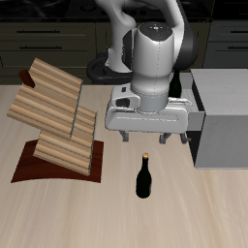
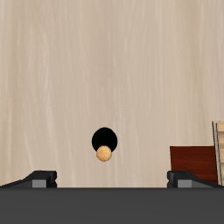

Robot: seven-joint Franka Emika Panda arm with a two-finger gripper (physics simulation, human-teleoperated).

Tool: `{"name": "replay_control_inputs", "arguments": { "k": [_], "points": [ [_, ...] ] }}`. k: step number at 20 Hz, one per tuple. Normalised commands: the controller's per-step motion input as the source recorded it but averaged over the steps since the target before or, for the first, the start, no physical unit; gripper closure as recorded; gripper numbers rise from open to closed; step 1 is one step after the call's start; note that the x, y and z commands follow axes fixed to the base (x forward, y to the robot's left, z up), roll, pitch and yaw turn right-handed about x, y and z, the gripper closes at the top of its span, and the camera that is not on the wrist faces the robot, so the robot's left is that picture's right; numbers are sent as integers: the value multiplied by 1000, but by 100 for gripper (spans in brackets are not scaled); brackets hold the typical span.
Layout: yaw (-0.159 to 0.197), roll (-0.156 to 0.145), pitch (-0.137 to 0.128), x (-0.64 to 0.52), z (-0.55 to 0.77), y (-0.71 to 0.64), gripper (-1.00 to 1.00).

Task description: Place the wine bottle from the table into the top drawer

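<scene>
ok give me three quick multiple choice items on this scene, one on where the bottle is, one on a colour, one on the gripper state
1. Where does the wine bottle stand?
A. upright on the table, to the right of the wooden rack
B. inside the top drawer
C. lying on the rack

2. What colour is the bottle's cap?
A. red
B. tan-gold
C. white

3. What is the gripper doing?
A. clamped on the bottle
B. open above the table, holding nothing
C. gripping the drawer handle

Answers: 1 A, the exterior view shows it upright on bare wood; 2 B, the wrist view shows a tan-gold cap from above; 3 B, the fingers stand wide apart with the bottle below, untouched.
</scene>
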Motion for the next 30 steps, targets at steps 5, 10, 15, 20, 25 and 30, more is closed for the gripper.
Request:
{"name": "replay_control_inputs", "arguments": {
  "k": [5, 10, 15, 20, 25, 30],
  "points": [
    [-12, 19, 27, -1, -214, 60, -100],
    [7, 1, 20, 22, -170, 2, -100],
    [-6, -15, 18, 54, -155, -97, -100],
    [1, -7, 24, 47, -184, -43, -100],
    [-11, 28, 43, 35, -286, 80, -100],
    [-31, 35, 61, 15, -352, 118, 100]
  ]
}}
